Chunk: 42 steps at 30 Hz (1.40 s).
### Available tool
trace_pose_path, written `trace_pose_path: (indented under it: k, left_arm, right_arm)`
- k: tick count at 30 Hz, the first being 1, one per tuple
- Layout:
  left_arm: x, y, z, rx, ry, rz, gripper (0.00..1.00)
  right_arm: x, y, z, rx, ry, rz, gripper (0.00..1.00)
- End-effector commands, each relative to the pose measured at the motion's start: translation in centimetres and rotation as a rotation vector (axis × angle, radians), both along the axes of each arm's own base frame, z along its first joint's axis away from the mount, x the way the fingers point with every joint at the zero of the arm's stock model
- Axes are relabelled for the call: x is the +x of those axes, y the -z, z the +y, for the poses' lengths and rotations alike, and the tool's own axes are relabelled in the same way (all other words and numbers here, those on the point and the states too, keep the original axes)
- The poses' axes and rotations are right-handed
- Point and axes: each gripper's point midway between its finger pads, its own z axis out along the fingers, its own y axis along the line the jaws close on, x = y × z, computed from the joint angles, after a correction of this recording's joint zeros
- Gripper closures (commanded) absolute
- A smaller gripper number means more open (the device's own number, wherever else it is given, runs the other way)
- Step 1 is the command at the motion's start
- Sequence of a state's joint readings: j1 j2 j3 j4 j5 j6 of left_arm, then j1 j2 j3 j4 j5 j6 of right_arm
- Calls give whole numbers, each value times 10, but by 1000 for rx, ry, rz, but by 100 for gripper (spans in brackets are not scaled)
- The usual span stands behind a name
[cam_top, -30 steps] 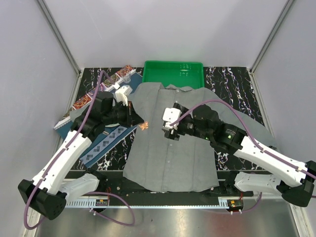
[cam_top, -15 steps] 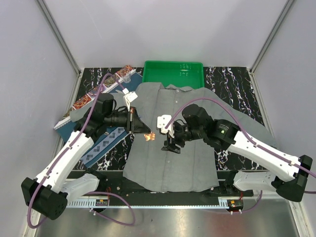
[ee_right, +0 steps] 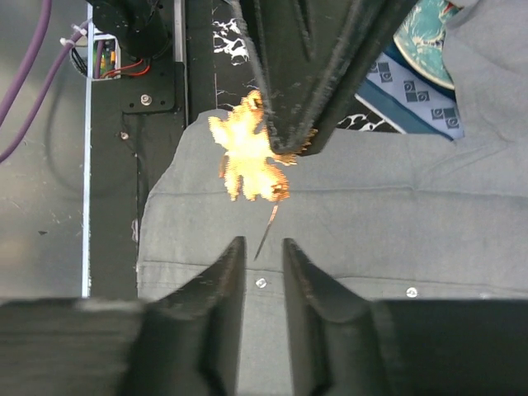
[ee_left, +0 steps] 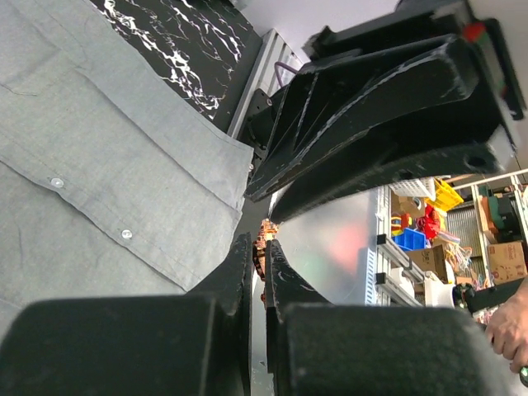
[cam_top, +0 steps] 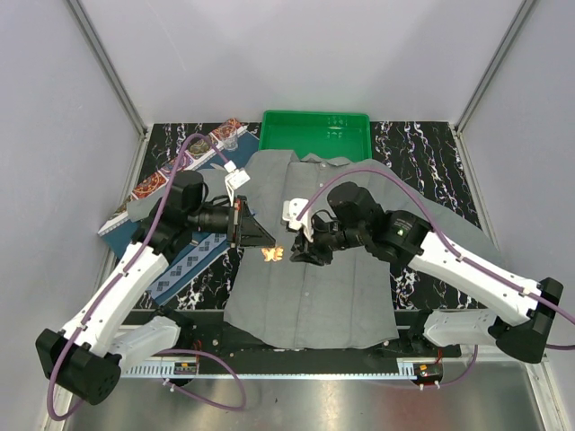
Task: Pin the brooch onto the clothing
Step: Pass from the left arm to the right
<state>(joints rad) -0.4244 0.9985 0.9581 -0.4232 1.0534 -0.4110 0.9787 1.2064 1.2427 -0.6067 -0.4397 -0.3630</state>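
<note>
The brooch [cam_top: 273, 254], a small glinting orange flower shape, hangs above the grey shirt's [cam_top: 332, 287] left front, and my left gripper [cam_top: 267, 241] is shut on it. In the left wrist view the brooch [ee_left: 266, 235] peeks from the tip of the gripper [ee_left: 258, 247], beyond the clothing's edge. My right gripper [cam_top: 301, 254] sits just right of it, jaws narrow but apart. In the right wrist view the brooch [ee_right: 247, 157] hangs from the left arm's fingers, and its thin pin points down toward the gap at my right gripper [ee_right: 262, 246]. Nothing is held there.
A green tray [cam_top: 269, 135] stands behind the shirt collar. A dark blue patterned placemat [cam_top: 193, 260] lies left of the shirt, with a teal patterned plate [ee_right: 425, 49] on it. Snack packets [cam_top: 153, 184] and a small clear cup [cam_top: 230, 139] sit at the back left.
My right gripper moved mainly toward the front and its jaws narrowed a lot. The left gripper carried the brooch slightly right and toward the front.
</note>
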Motion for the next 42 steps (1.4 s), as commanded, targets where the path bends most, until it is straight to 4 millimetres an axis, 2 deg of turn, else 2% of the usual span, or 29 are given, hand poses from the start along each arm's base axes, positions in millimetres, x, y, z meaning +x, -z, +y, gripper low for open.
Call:
trace_pose_path:
  k: [1,4,6,13,19,22,23,24,27,35,42]
  left_arm:
    - [-12,-15,-1,-56,71,-77,100]
    - [-15,-14,-2,-57,82,-81,100]
    - [-16,-12,-1,-47,82,-76,100]
    - [-13,2,1,-2,63,-90,100]
    - [-8,7,0,25,53,-85,100]
    - [-8,8,-1,27,63,-86,100]
    - [-9,8,-1,27,69,-82,100]
    - [-10,7,-1,25,72,-86,100]
    - [-10,8,-1,26,75,-86,100]
    - [-13,5,-2,10,117,-101,100]
    - [-18,-9,-6,-33,171,-109,100]
  right_arm:
    - [10,-14,3,31,17,-10,76]
    - [13,-16,1,29,23,-14,86]
    - [15,-21,-1,36,27,-20,99]
    - [15,-35,-12,56,39,-40,100]
    - [12,-36,-14,43,16,-45,100]
    - [13,-33,-14,26,13,-44,86]
    - [12,-28,-15,6,11,-33,72]
    - [11,-26,-16,-4,6,-26,64]
    - [6,-21,-17,-24,-23,-10,52]
    - [-15,-25,-6,3,-120,106,41]
    - [-14,-14,11,-13,-145,207,43]
